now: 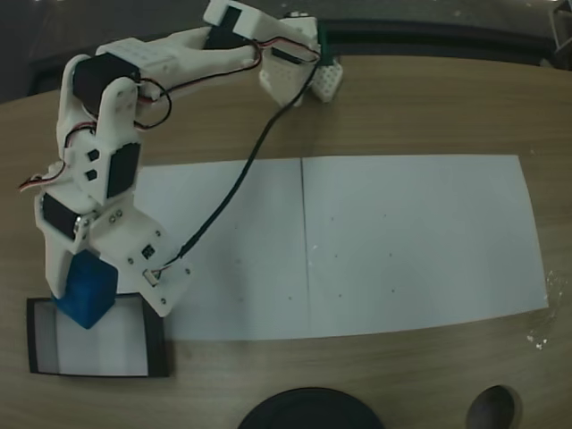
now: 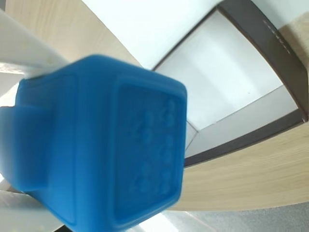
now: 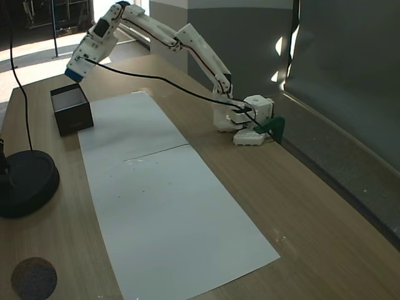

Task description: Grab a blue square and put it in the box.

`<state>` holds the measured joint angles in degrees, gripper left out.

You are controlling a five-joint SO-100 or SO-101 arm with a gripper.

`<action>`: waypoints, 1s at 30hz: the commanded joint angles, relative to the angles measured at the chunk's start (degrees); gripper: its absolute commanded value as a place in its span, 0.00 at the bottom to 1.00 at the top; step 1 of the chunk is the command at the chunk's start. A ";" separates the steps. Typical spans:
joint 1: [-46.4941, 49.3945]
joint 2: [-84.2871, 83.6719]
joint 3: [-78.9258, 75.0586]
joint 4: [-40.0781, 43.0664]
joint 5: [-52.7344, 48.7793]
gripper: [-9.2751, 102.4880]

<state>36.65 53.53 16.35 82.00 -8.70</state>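
Cube held above the tray.
Your white two-finger gripper [image 1: 88, 299] clamps the small bright blue cube [image 1: 88, 290] over the shallow black-walled, white-floored box [image 1: 155, 350] in a fixed view; your wrist view puts the cube [image 2: 96, 145] before the box [image 2: 270, 53]; another fixed view shows it [image 3: 73, 75] above the box [image 3: 75, 115].

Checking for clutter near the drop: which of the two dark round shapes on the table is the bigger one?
The round black base with the cable rising from it, nearer the box. The other, a round hole in the table top, is smaller and sits at the table corner.

wooden table [image 3: 325, 231] | white paper sheets [image 3: 169, 212] on top | grey wall [image 3: 350, 69] behind | sunlit floor [image 3: 37, 53] beyond
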 commanded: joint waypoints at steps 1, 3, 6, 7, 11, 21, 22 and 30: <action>-0.26 0.35 -2.55 -3.87 0.35 0.18; -0.70 -1.85 -3.16 -5.01 0.35 0.18; -0.88 -4.57 -3.25 -7.29 0.26 0.18; -0.79 -5.45 -3.25 -8.00 0.18 0.18; -0.53 -8.61 -3.25 -11.34 -0.18 0.18; -0.53 -12.66 -3.25 -14.77 -0.09 0.23; -0.53 -12.66 -3.25 -14.59 -0.09 0.29; -0.62 -10.46 -3.25 -11.87 0.26 0.32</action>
<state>36.30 38.67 16.35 69.96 -8.70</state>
